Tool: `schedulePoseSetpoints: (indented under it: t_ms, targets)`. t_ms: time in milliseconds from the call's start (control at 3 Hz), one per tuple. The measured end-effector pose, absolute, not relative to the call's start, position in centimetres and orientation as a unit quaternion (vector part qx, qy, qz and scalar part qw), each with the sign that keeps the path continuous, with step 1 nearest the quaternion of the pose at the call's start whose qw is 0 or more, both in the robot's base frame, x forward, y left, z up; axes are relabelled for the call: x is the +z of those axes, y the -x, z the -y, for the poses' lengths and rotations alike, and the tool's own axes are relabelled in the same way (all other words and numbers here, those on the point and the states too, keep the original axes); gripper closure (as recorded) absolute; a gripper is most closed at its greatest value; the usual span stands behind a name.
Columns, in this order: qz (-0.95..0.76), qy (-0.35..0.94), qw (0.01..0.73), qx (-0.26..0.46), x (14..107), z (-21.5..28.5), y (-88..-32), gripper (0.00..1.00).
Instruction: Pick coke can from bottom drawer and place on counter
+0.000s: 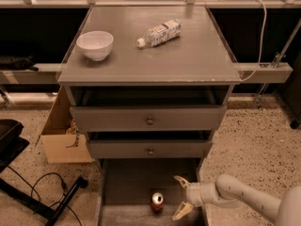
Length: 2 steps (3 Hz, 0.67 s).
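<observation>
The coke can, red with a silver top, stands upright on the floor of the open bottom drawer, near its front. My gripper is open and empty, its two pale fingers spread just right of the can, a small gap away, inside the drawer. The arm comes in from the lower right. The counter is the grey top of the cabinet above.
A white bowl and a clear plastic bottle lying on its side rest on the counter. Two shallower drawers with knobs stand slightly open above. A cardboard box and black cables lie on the floor at left.
</observation>
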<state>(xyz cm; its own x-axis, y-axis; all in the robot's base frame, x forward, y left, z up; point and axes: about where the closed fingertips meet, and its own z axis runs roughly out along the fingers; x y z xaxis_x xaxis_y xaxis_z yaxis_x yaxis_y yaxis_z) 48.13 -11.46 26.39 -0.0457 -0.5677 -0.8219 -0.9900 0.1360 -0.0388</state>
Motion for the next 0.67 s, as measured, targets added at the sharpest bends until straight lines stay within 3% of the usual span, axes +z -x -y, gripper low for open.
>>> schedulePoseSetpoints:
  t_ms: [667]
  targets:
    - [-0.645, 0.591, 0.341, 0.345, 19.7, 7.0, -49.9, 0.00]
